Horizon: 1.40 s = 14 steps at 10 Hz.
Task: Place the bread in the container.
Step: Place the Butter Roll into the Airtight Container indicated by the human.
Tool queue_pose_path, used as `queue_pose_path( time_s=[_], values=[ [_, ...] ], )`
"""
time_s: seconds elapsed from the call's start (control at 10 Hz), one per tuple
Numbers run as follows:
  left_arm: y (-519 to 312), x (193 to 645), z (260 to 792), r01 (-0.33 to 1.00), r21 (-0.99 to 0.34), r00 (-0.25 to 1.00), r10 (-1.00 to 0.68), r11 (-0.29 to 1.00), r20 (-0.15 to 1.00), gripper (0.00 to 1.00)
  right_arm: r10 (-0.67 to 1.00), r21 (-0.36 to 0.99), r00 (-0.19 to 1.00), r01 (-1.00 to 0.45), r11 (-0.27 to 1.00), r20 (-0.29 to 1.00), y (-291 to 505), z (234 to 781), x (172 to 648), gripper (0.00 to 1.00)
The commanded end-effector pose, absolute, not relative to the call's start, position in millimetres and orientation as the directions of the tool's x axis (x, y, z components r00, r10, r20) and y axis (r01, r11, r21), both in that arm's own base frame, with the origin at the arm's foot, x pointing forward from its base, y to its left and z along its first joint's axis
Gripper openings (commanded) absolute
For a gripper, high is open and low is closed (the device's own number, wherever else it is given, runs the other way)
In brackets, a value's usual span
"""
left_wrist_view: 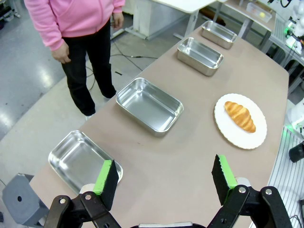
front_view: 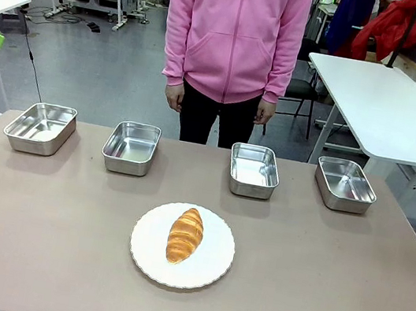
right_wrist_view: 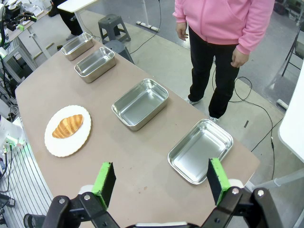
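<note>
Golden-brown ridged croissant (front_view: 185, 235) is lying on a round white plate (front_view: 145, 257), with both claws standing released.

On the brown worktop (front_view: 328, 295), the plate is carrying the croissant at its middle. Beyond it, four shallow rectangular stainless-steel pans are sitting in a row, all empty: leftmost pan (front_view: 40, 127), second pan (front_view: 131, 147), third pan (front_view: 254, 170), rightmost pan (front_view: 345, 184). The left claw (left_wrist_view: 164, 166) is hanging spread wide near the leftmost pan, and the right claw (right_wrist_view: 160, 167) is gaping by the rightmost pan. A person in a pink hooded jacket (front_view: 235, 32) is standing beyond the far edge.
</note>
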State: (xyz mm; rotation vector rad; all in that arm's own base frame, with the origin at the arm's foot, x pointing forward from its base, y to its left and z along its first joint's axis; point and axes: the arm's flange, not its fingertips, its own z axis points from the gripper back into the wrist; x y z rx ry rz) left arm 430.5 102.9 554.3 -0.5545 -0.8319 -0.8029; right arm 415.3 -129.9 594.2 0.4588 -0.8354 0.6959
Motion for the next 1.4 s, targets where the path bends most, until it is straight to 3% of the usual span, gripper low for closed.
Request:
queue_pose_path(
  time_s=[0.0,1.3],
  values=[
    [103.4,429.8,554.2,0.802,-0.129,0.419,-0.395,0.583,0.817,1.0,0.375,0.098,0.465,-0.722,0.685,0.802,-129.9,594.2,415.6,1.0],
    [103.4,429.8,554.2,0.802,-0.129,0.419,-0.395,0.583,0.817,1.0,0.375,0.098,0.465,-0.722,0.685,0.802,-129.9,594.2,415.6,1.0]
  ],
)
